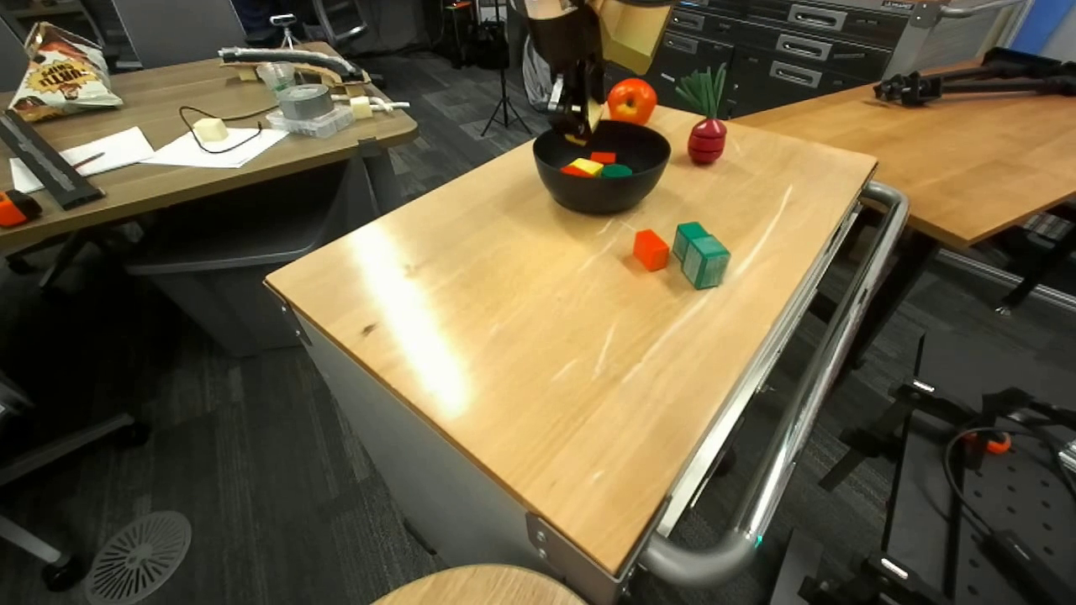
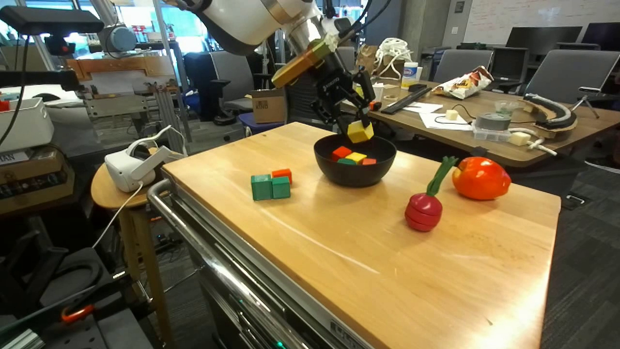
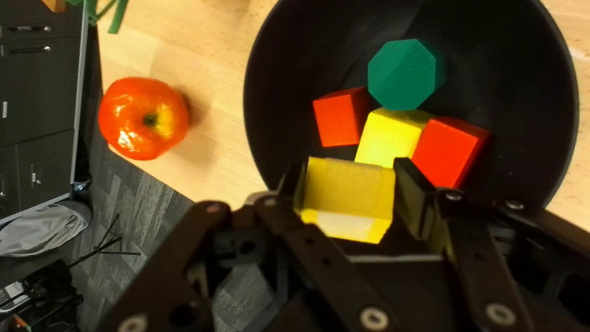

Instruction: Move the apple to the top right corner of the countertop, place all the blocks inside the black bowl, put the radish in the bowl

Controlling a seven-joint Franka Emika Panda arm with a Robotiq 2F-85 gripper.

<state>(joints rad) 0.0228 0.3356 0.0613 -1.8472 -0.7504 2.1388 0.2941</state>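
Over black bowl (image 2: 355, 174), fingers (image 3: 411, 198) are pinching yellow block (image 2: 360, 132)

Arm (image 2: 261, 17) is slanting down; four blocks (image 3: 402, 74) are lying in bowl. Apple (image 2: 481, 178), radish (image 2: 424, 212) and three blocks (image 2: 261, 187) are resting on desk (image 2: 334, 228); gray chairs (image 2: 576, 77) are standing beyond.

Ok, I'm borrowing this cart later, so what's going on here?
A robot arm is working here: its gripper holds a yellow block above the black bowl, probably to drop it in. Two red blocks, a second yellow block and a green block already lie inside. A third red block and two more green blocks are on the countertop, as are the radish and the apple.
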